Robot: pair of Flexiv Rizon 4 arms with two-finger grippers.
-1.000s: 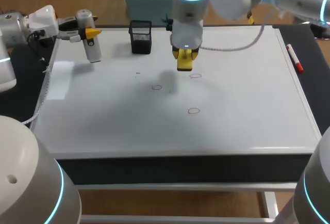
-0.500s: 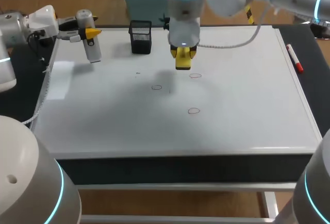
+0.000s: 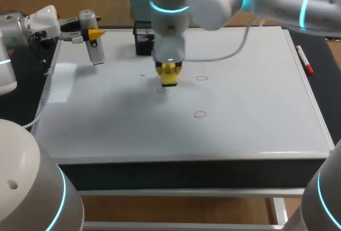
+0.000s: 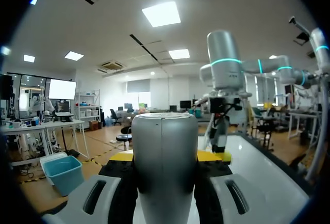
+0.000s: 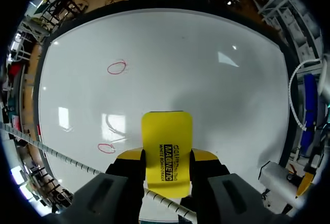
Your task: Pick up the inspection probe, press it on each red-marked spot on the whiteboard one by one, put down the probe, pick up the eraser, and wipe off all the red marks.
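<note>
At the whiteboard's (image 3: 256, 130) far left edge the left gripper (image 3: 91, 34) is clamped on the upright inspection probe (image 3: 97, 54), while nearer the middle the right gripper (image 3: 168, 75) pinches the yellow eraser (image 5: 166, 131) just beside a red mark (image 3: 161, 89).

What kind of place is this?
Likely a robotics lab test bench: a flat whiteboard with red marks as the worktop, the right tool gripping a yellow eraser, the left tool holding a probe.
</note>
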